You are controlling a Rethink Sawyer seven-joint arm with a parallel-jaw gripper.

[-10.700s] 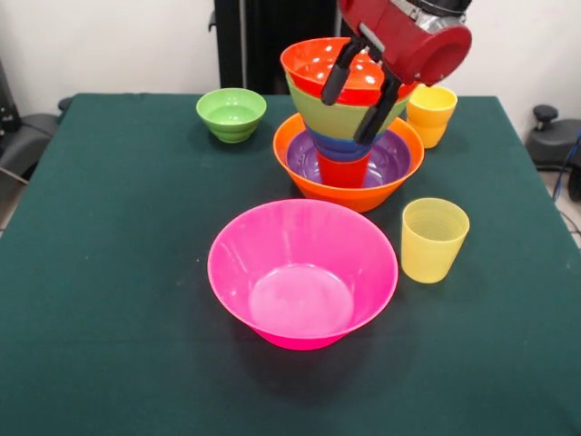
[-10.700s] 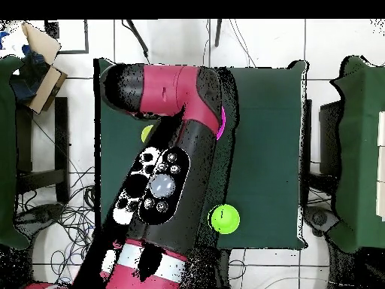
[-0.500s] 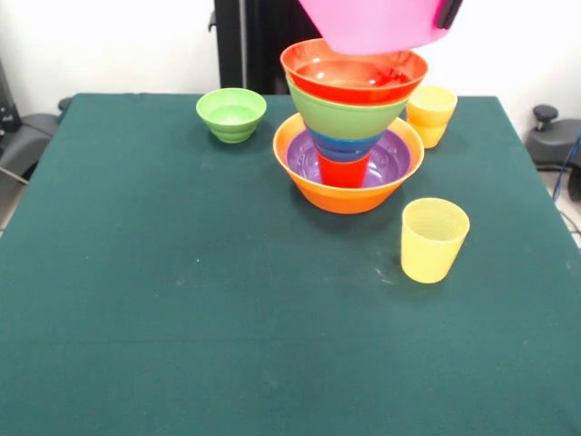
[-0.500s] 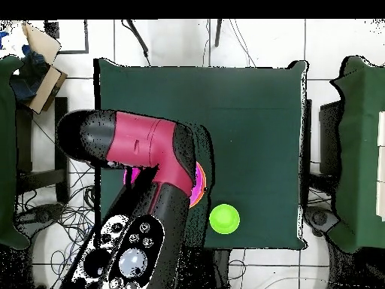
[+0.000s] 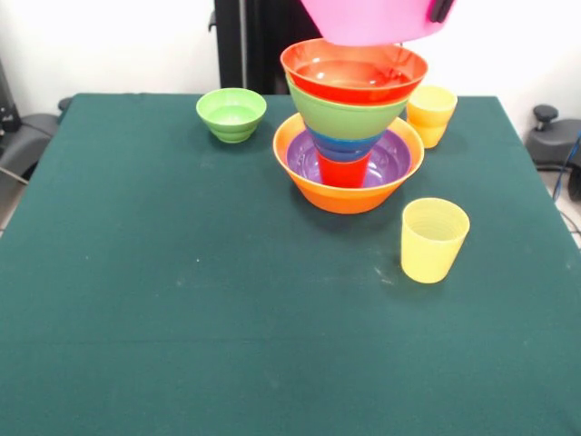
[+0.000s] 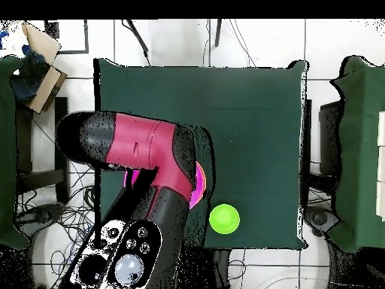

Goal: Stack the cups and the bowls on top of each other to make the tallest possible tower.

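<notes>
While the hand (image 5: pixel 442 9) pinched the pink bowl (image 5: pixel 372 20) above the tower (image 5: pixel 349 127), we judged centring essential before lowering.

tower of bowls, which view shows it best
The front view: the tower shows each layer, from the orange base bowl up to the red-orange bowl. Overhead, the arm hides nearly all of it.

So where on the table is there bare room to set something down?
The whole near half of the green cloth, in front of the yellow cup, is bare, as is the left side beside the small green bowl. It is crowded at the far middle: the tower, the second yellow cup, and the pink bowl overhead.
</notes>
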